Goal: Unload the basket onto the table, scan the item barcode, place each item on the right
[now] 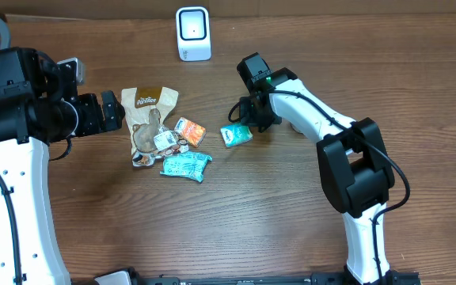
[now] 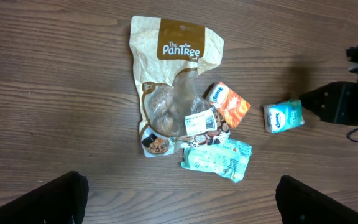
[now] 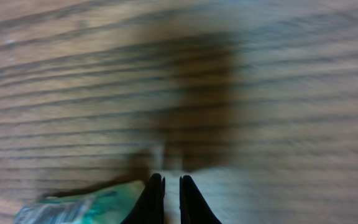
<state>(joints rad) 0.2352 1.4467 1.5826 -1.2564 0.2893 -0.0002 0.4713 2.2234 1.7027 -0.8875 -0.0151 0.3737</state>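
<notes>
The small teal packet (image 1: 236, 135) lies flat on the bench (image 1: 386, 63), apart from the other goods and just left of the right hand (image 1: 246, 119). It is probably the item to be scanned, since it is the one nearest that hand. The right hand is low over the wood with its fingers (image 3: 155, 198) pressed narrow, almost together. In the right wrist view the packet sits just beside them on the left. Whether they pinch its edge or have shut on nothing I cannot tell.

The scanner (image 1: 192, 33) stands at the far edge, facing up, so a lifted packet would have to be carried left and far with its barcode turned toward that face.

The left hand (image 1: 113, 111) hangs wide and empty at the left, near the pouch (image 1: 150, 103), the orange packet (image 1: 190, 131) and the teal wrapper (image 1: 186, 166), seemingly waiting clear of the work.
</notes>
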